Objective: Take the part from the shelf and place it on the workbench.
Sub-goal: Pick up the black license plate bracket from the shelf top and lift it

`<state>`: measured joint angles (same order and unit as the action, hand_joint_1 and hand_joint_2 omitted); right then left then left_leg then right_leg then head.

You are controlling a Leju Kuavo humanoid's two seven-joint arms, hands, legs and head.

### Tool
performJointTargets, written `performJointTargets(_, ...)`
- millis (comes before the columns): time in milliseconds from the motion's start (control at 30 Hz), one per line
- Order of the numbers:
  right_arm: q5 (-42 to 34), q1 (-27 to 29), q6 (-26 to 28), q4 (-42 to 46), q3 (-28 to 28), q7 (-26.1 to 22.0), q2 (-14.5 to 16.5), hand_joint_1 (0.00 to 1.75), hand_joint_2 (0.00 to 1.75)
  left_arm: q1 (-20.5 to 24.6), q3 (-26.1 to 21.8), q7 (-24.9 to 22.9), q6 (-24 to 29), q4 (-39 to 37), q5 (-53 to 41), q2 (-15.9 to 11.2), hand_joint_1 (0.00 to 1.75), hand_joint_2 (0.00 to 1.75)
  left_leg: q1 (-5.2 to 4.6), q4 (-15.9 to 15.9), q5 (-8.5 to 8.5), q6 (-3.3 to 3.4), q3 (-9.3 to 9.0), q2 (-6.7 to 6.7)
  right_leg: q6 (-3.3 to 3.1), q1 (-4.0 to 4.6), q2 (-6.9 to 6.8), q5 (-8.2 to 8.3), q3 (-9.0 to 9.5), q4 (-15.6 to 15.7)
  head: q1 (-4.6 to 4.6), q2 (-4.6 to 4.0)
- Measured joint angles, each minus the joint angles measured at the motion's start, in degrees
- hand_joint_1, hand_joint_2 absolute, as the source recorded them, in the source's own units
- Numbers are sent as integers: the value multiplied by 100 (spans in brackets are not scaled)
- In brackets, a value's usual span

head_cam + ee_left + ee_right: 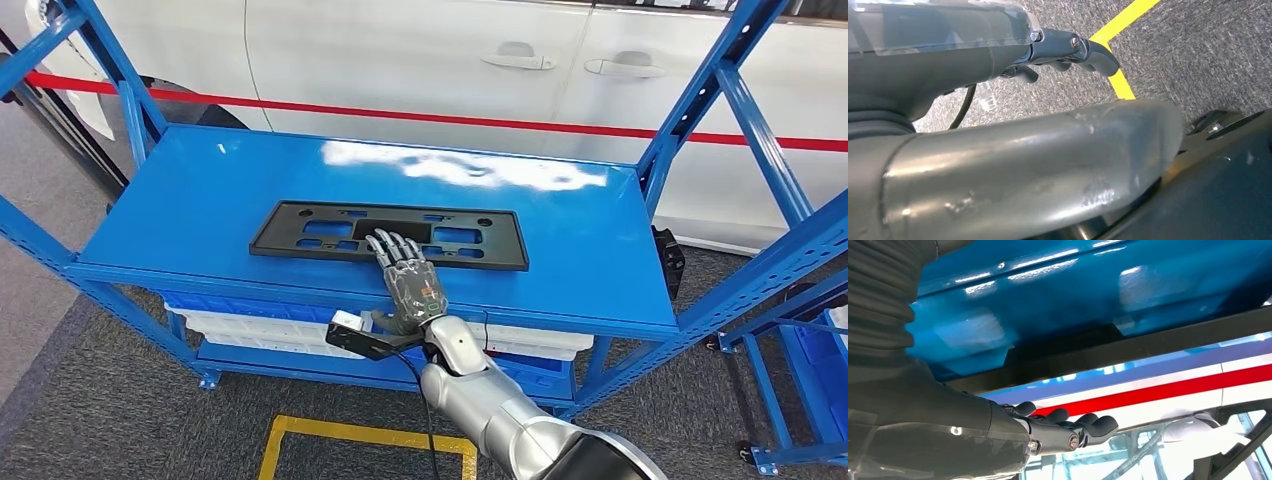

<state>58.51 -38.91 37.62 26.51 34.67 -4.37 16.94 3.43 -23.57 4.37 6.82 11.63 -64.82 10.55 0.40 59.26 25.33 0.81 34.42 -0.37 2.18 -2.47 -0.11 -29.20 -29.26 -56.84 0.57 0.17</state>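
The right hand (406, 280) was held over the black part (300, 232) near the shelf's (200, 200) front edge, fingers apparently extended, gripping nothing.

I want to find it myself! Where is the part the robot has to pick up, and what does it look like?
Look at the blue shelf before the white car. On its top lies a long, flat black plastic frame with rectangular holes, under the right hand. It is the one black thing on that blue top.

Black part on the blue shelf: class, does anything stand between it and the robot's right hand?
Nothing visible does. The right hand reaches over the shelf's front edge, its fingers over the part's near edge; contact can't be confirmed.
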Motion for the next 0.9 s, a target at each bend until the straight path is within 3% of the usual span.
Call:
performJointTargets(200, -2, 7, 59, 5, 0, -31, 34, 0, 175, -5, -51, -4, 33, 0, -11, -11, 0, 0, -13, -25, 10, 75, -8, 0, 83, -30, 0, 4, 22, 53, 1, 0)
performJointTargets(267, -16, 7, 134, 45, 0, -99, 58, 0, 175, -8, -73, -4, 59, 0, -16, -11, 0, 0, 13, -90, -11, 130, -50, 8, 79, -26, 0, -124, -69, -157, -12, -1)
performJointTargets(300, -26, 6, 162, 85, 0, -133, 67, 0, 175, -9, -83, -4, 67, 0, -18, -10, 0, 0, 22, -113, -18, 155, -68, 13, 54, -15, 1, -270, -220, -453, -21, -1)
performJointTargets(367, -33, 13, 161, 186, 2, -158, 76, 0, 175, -13, -96, -4, 73, 0, -29, -10, 0, 0, -4, -118, -10, 184, -76, 16, -3, 27, 3, -596, -696, -1288, -35, -1)
performJointTargets(400, -23, 20, 127, 253, 8, -147, 76, 0, 175, -16, -101, -4, 73, 0, -38, -11, 0, 0, -22, -116, 0, 191, -81, 11, -29, 51, 4, -674, -924, -1637, -39, -1)
performJointTargets(433, -9, 27, 90, 326, 21, -127, 76, 0, 175, -19, -106, -4, 73, 0, -49, -11, 0, 0, -44, -113, 13, 196, -95, 4, -62, 73, 5, -630, -1064, -1786, -41, -1)
performJointTargets(467, 9, 29, 49, 406, 39, -105, 76, 0, 175, -22, -111, -4, 72, 0, -59, -12, 0, 0, -64, -110, 32, 195, -119, -4, -107, 97, 6, -467, -1093, -1707, -40, -1)
performJointTargets(533, 42, 28, 3, 546, 78, -78, 80, 0, 175, -33, -119, -2, 69, -1, -71, -10, 0, 0, -91, -107, 84, 182, -192, -18, -238, 166, 8, 55, -867, -1006, -42, 0)
performJointTargets(600, 62, 25, -20, 625, 105, -54, 85, 0, 175, -42, -122, 3, 61, -6, -92, -3, 0, 0, -113, -92, 129, 145, -223, -25, -345, 234, 8, 337, -627, -393, -31, 0)
performJointTargets(667, 69, 35, -33, 671, 128, -23, 90, 0, 175, -41, -123, 9, 54, -10, -110, 0, 0, 0, -108, -91, 148, 84, -212, -25, -377, 270, 17, 323, -565, -232, -26, 0)
performJointTargets(767, 70, 40, -34, 732, 143, 2, 113, 0, 175, -31, -125, 9, 54, -9, -115, -13, 0, 0, -95, 4, 252, -26, -188, -10, -411, 215, 30, 324, -482, -113, -23, 0)
performJointTargets(833, 70, 37, -33, 744, 156, 3, 136, 0, 175, -33, -128, 2, 54, -9, -116, -25, 0, 0, -56, 523, 504, -104, 56, -3, -436, 185, 18, 313, -416, -69, 1, -1)
performJointTargets(900, 66, 62, -33, 744, 176, 2, 145, 0, 175, -37, -133, -12, 54, -9, -116, -33, 0, 0, 3, 1245, 741, -175, 459, -1, -446, 178, 6, 279, -379, -73, 13, -1)
